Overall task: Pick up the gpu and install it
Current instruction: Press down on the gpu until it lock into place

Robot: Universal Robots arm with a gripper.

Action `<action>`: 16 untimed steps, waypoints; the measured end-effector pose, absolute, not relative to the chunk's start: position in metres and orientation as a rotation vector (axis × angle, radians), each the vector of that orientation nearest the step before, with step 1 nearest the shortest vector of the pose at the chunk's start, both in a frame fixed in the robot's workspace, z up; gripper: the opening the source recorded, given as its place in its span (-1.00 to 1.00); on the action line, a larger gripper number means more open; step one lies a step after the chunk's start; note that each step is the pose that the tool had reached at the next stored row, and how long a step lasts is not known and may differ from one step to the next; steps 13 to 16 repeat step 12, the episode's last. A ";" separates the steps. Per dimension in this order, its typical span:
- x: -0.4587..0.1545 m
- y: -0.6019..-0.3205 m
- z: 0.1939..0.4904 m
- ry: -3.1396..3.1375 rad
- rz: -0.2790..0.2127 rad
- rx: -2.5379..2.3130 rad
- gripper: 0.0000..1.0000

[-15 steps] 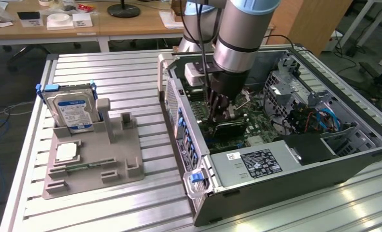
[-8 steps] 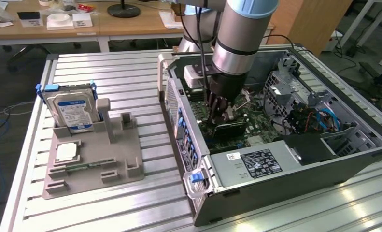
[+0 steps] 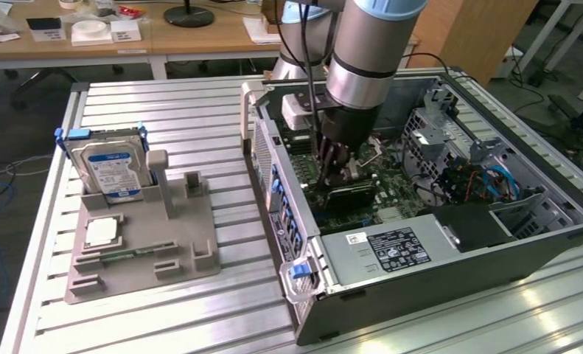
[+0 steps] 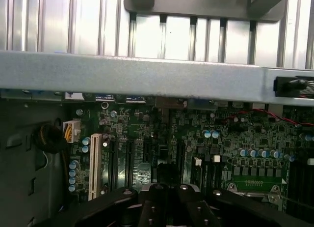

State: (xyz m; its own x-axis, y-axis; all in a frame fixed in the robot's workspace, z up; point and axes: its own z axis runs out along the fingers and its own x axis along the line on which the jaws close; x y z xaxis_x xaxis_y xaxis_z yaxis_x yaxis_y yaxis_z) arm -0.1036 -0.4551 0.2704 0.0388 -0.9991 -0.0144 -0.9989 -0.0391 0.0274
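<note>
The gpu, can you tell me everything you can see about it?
The gpu is a thin, flat black card. It sits inside the open computer case, low down on the dark green motherboard, lying lengthwise across it. The shut gripper comes down onto its top edge, near the end toward the exterior view's left. The arm hides part of the card, so whether it is pushed fully into its slot cannot be told.
</note>
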 end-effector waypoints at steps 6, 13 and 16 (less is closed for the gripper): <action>-0.100 -0.455 0.271 -2.171 -0.046 2.257 -0.79; -0.100 -0.455 0.271 -2.171 -0.046 2.257 -0.79; -0.100 -0.455 0.271 -2.171 -0.046 2.257 -0.79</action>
